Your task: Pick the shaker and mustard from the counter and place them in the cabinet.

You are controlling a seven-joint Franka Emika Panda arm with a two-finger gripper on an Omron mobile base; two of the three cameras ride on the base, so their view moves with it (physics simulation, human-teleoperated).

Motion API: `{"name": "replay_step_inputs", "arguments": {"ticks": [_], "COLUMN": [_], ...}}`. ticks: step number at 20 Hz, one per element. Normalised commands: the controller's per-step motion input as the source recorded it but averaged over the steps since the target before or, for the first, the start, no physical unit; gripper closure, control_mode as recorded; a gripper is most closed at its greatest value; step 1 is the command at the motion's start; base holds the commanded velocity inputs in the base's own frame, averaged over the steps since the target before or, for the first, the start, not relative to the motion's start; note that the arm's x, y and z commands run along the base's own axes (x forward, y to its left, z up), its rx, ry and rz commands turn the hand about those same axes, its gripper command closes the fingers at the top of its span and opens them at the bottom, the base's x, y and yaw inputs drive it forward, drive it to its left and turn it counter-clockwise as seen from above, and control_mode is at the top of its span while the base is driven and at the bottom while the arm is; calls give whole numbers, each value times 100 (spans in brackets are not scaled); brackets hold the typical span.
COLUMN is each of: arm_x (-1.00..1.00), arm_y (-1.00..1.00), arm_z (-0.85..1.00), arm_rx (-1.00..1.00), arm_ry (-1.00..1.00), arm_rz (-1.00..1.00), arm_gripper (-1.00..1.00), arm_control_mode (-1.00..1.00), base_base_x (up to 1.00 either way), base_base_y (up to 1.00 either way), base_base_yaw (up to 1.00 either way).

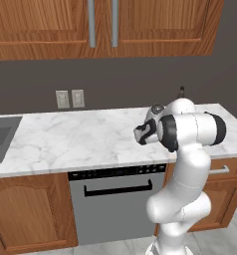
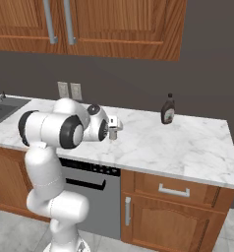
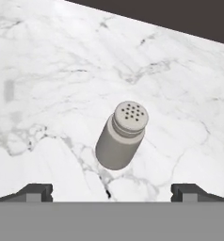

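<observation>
Gripper (image 3: 112,192) wide apart above shaker (image 3: 121,136), upright on counter (image 3: 48,84)

The arm leans over the counter (image 2: 188,142), gripper (image 2: 112,129) directly above the small grey shaker (image 2: 112,133). A dark brown bottle (image 2: 167,110) stands near the back wall. Cabinet (image 2: 124,24) doors closed
</observation>
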Motion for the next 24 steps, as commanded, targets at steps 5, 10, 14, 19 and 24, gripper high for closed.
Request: {"name": "replay_step_inputs", "arguments": {"ticks": [5,10,14,19,24], "arm_x": [25,27,29,30,28], "arm_y": [-5,-6,-6,-5,-5], "arm_z": [-10,-10,-8,-8,-8], "arm_rx": [0,0,0,0,0], "arm_ry": [0,0,0,0,0], "arm_rz": [0,0,0,0,0], "arm_gripper": [-100,-100,-100,-100,-100], "arm_control_mode": [-100,-100,-100,-100,-100], "base_base_x": [0,0,0,0,0], "base_base_y": [0,0,0,0,0], "base_base_yaw": [0,0,0,0,0]}}
